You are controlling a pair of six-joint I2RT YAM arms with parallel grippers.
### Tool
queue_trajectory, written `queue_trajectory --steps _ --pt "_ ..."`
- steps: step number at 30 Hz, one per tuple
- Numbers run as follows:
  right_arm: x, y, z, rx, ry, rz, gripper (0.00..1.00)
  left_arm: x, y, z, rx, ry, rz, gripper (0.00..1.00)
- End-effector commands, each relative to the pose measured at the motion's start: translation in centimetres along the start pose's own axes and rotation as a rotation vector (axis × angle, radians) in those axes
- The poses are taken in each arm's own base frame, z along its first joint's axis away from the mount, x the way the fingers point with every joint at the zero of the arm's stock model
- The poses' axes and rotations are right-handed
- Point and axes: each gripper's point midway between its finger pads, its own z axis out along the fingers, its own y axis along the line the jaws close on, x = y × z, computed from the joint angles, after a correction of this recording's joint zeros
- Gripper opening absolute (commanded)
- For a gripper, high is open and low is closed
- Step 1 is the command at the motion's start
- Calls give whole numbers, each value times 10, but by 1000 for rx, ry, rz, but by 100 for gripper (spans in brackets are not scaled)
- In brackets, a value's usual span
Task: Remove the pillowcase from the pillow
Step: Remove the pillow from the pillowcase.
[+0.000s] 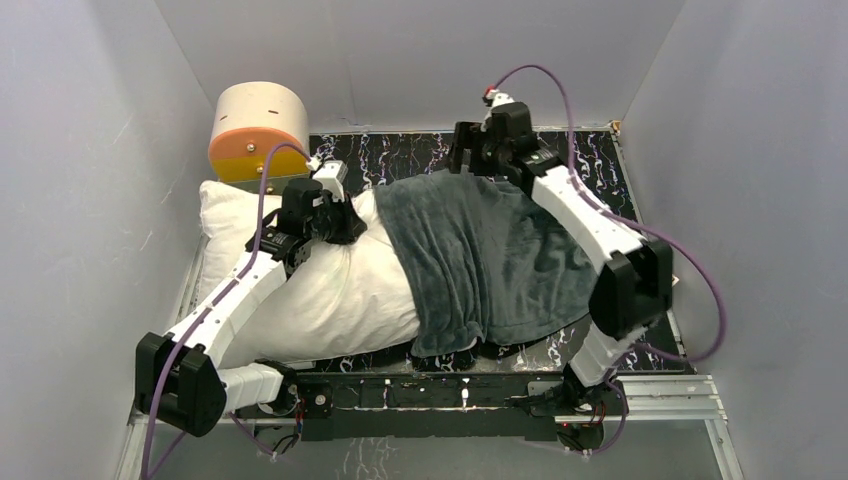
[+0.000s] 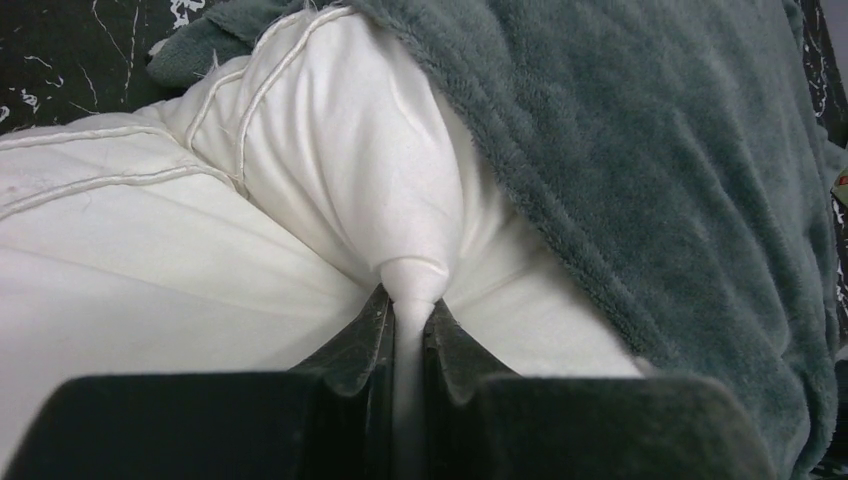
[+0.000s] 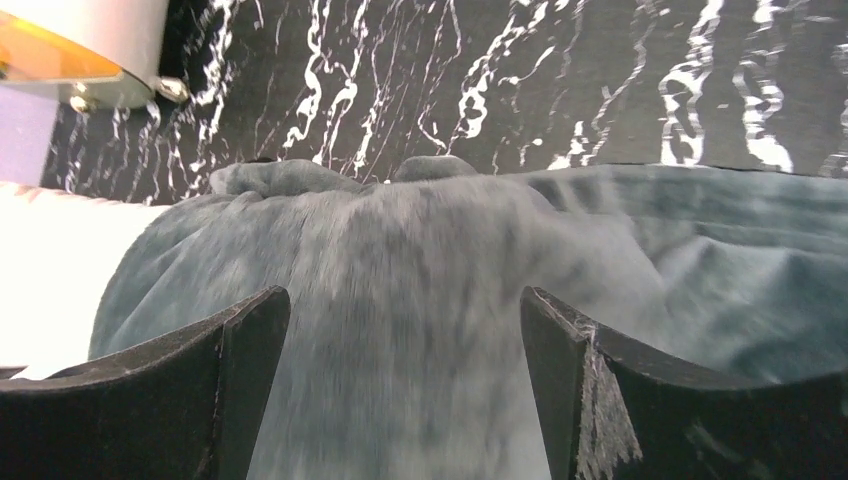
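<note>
The left gripper [image 2: 410, 305] has its jaws pinched tight on a raised fold of the white pillow [image 2: 150, 280], just beside the hem of the grey-green pillowcase [image 2: 650, 170]. The right gripper [image 3: 400, 305] hangs above the plush cover at its far edge, jaws spread wide, holding nothing. The pillowcase hides the pillow's right half on the black marbled table [image 1: 400, 150]. A cream-and-orange cylinder [image 1: 258, 128] stands behind the pillow's far-left corner.

Our left gripper [image 2: 410, 305] pinches a fold of the pillow [image 2: 340, 150]; our right gripper [image 3: 405, 300] hangs with jaws wide, arm stretched forward.
</note>
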Motion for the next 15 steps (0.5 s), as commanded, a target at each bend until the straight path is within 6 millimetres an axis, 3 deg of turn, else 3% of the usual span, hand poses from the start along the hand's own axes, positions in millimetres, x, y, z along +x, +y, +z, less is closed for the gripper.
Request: queue_trajectory --steps 1,3,4,7,11,15 --pt "35 13 44 -78 189 -7 93 68 1 -14 -17 221 -102 0" --pt "41 13 64 -91 208 -1 87 67 2 -15 -25 197 -115 0" --pt "42 9 72 -68 207 -3 79 67 3 -16 -29 193 -119 0" --pt "28 -27 81 130 146 -19 44 67 8 -18 -66 187 -129 0" --pt "-2 -74 69 316 51 -53 3 66 21 -21 -141 163 -140 0" --pt "-17 -138 48 499 43 -3 1 63 30 -25 -206 151 -147 0"
